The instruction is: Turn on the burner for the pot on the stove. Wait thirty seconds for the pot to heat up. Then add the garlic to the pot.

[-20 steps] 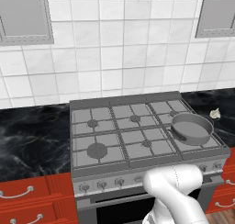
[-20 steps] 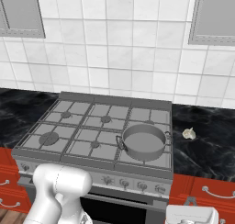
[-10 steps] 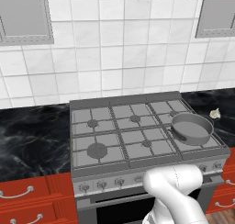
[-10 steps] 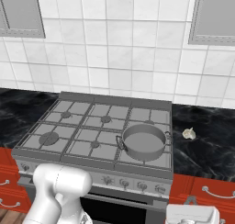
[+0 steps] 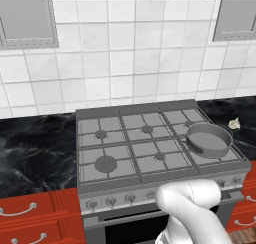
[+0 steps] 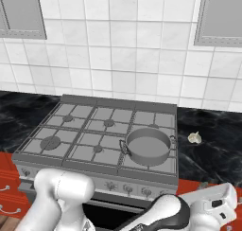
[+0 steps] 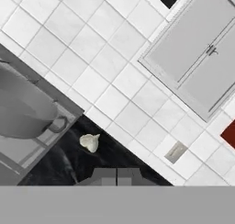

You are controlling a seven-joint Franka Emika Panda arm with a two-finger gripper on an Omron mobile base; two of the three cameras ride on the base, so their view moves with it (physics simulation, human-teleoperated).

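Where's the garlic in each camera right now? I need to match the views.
Left base view: garlic at the right edge, on the dark counter.
Right base view: right of centre, on the counter.
Hand view: lower left.
Shared landmark: the pot, beside it on the stove.

The stove (image 5: 150,153) is carrying the pot (image 5: 209,140) on its front right burner, and the garlic (image 5: 233,123) is sitting on the black counter (image 5: 35,148) just right of it.

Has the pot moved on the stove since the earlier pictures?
No. The pot sits on the front right burner of the stove as before, with the garlic on the counter just beyond it.
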